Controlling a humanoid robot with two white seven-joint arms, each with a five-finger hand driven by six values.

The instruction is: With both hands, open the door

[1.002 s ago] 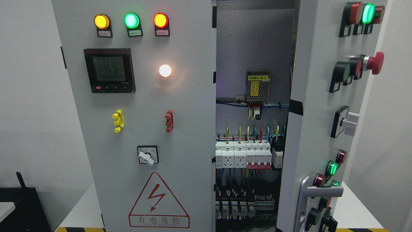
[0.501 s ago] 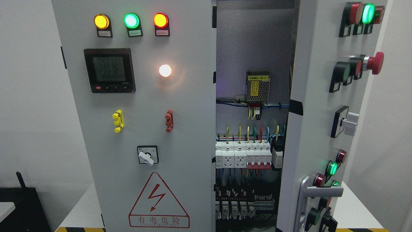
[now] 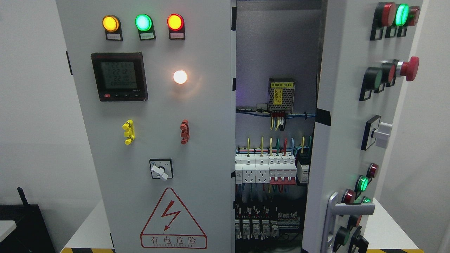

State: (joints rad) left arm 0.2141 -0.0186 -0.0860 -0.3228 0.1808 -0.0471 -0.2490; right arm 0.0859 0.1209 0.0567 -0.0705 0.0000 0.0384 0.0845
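Note:
A grey electrical cabinet fills the head view. Its right door [image 3: 348, 140] stands swung outward, seen at a steep angle, with a silver handle [image 3: 334, 218] at its lower edge and several buttons and lamps on its face. The left door [image 3: 197, 140] sits flat and shut, carrying three lamps, a digital meter [image 3: 119, 76], a white lit lamp [image 3: 180, 77], and a rotary switch [image 3: 161, 169]. Through the gap I see breakers [image 3: 269, 170] and a power supply [image 3: 281, 95]. Neither of my hands shows anywhere in the view.
A red emergency stop button [image 3: 409, 68] and a white knob [image 3: 381, 133] stick out from the open door. The cabinet stands on a white table [image 3: 390, 228] with yellow-black edge tape. A dark object [image 3: 24, 225] sits at the lower left.

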